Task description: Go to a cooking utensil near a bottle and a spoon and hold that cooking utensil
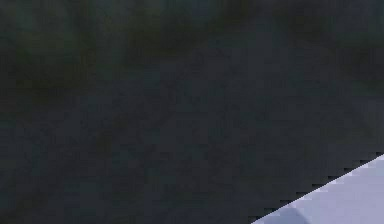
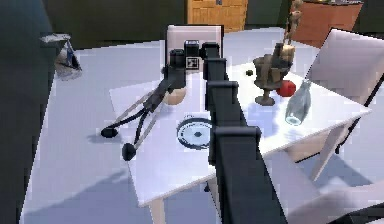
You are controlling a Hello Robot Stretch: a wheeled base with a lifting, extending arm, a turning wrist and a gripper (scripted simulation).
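The big white table (image 2: 170,172) carried everything. A white chair (image 2: 345,60) stood behind it. The long arm (image 2: 240,160) reached across the table, and a swing to the side could have knocked over the tall bottle (image 2: 298,100) or the brown cup (image 2: 265,85) near it. A round white thing with a dark ring (image 2: 195,131) lay just beside the arm. I guessed it was the cooking utensil, but I was not sure. The claw (image 2: 118,141) hung over the table's left edge, holding nothing. I could not tell how its fingers were set.
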